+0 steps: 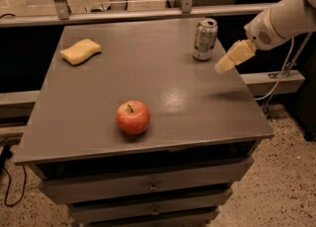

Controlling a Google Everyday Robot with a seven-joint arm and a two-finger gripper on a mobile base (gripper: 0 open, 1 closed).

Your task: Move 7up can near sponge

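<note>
Pincer, yellowish, hovered over right edge of flat grey surface, grip state could not be told | silver-grey metal 7up can stood back right, just beside pincer, apart | pale yellow wavy-edged sponge lay back left, well apart from can | round red apple sat front centre

Grey drawer cabinet, speckled floor, metal rail behind, dim warm light.
</note>
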